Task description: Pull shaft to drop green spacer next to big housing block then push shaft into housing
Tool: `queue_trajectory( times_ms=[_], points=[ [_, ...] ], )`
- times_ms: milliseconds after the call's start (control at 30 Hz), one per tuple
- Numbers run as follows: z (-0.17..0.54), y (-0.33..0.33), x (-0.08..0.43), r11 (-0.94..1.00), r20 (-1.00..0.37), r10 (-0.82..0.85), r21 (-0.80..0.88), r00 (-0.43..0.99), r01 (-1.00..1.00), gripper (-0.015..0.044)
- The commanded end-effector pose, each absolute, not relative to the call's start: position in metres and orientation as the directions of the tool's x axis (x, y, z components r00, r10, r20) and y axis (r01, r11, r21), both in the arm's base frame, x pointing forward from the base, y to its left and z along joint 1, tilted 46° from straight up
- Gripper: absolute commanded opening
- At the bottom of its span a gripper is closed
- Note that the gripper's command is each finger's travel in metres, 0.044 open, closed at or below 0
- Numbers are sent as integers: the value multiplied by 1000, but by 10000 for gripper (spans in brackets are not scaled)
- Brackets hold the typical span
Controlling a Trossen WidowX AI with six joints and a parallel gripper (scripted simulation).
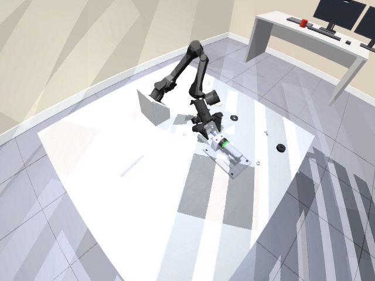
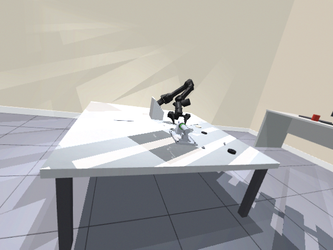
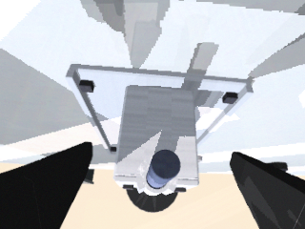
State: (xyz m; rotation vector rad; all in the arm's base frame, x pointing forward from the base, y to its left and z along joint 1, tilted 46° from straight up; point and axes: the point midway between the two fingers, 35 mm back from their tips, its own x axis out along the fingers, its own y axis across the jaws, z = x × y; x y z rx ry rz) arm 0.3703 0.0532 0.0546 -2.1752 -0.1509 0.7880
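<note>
My gripper [image 1: 213, 134] [image 2: 179, 123] [image 3: 163, 154] is open, its fingers on either side of the shaft's free end with a gap on both sides. The dark blue shaft [image 1: 212, 132] [image 3: 165, 167] sticks out of the pale upright block [image 1: 215, 143] [image 3: 157, 114] towards me. Beyond that block a black spacer [image 1: 222, 141] [image 3: 152, 202] and the green spacer [image 1: 225, 144] [image 2: 181, 125] sit in line, the green one against the thick white cylinder [image 1: 233, 151]. These parts stand on the base plate [image 1: 234, 170] [image 3: 162, 74]. The shaft inside them is hidden.
A black ring [image 1: 234, 117] [image 2: 204, 132] lies right of the gripper, another black ring [image 1: 280, 147] [image 2: 231, 151] farther right. A nut [image 1: 258, 163] and a small bolt [image 1: 266, 133] lie between them and the plate. A grey panel [image 1: 146, 109] stands by the arm's base. A thin rod [image 1: 131, 165] lies left.
</note>
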Motion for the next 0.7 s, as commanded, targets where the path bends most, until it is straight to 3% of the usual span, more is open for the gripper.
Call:
queue_trajectory(
  times_ms=[0, 667],
  points=[
    [50, 56, 375, -672, -494, 352, -725, 795, -153, 440],
    [45, 59, 382, -672, -493, 352, -725, 796, -152, 440]
  ],
)
